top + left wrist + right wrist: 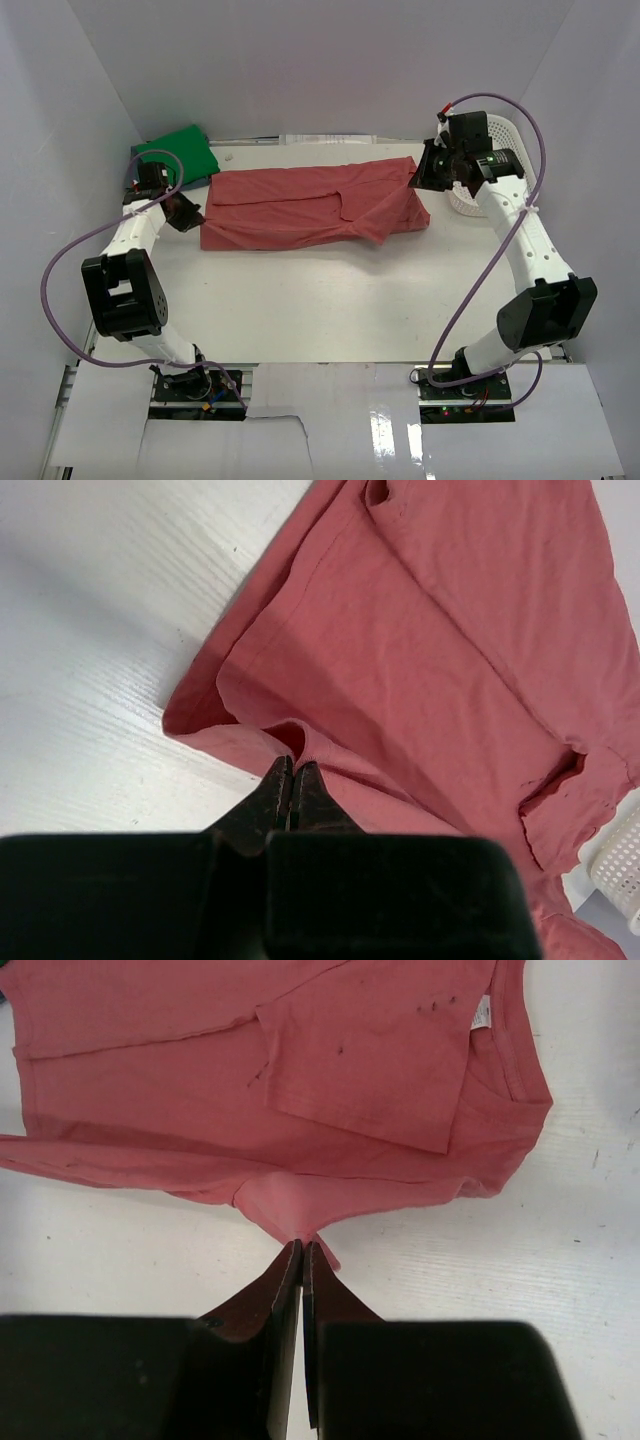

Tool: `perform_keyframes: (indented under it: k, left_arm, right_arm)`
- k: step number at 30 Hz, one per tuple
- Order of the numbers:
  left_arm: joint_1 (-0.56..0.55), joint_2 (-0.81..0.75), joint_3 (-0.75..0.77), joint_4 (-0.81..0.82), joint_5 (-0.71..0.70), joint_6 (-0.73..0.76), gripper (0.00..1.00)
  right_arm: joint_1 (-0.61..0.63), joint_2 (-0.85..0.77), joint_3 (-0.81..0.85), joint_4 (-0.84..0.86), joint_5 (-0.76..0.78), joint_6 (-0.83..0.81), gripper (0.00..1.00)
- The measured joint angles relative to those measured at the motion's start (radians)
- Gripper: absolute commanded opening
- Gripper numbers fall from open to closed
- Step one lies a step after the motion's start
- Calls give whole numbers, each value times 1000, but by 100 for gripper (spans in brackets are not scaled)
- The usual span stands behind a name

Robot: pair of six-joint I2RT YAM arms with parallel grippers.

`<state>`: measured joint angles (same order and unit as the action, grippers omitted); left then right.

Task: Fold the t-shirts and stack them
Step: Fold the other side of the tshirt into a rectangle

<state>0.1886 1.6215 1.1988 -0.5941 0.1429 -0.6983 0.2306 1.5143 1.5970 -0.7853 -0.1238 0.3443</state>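
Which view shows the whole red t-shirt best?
Top external: the red t-shirt shows whole, edge to edge. Left wrist shows most of it, pinched by the left gripper; right wrist, nearly its whole length, pinched by the right gripper.

White arms (138,234), black joints (125,290), purple cables (490,96)

Probably a lab: white-walled booth (300,60) around robot table (320,290).
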Motion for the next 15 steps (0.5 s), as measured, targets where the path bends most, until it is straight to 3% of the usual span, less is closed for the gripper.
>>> perform_keyframes:
  k: [15]
  left_arm:
    - [0,119,135,-32,0,-17,0]
  right_arm:
    - [-29,183,224,-1,-31,-38,8]
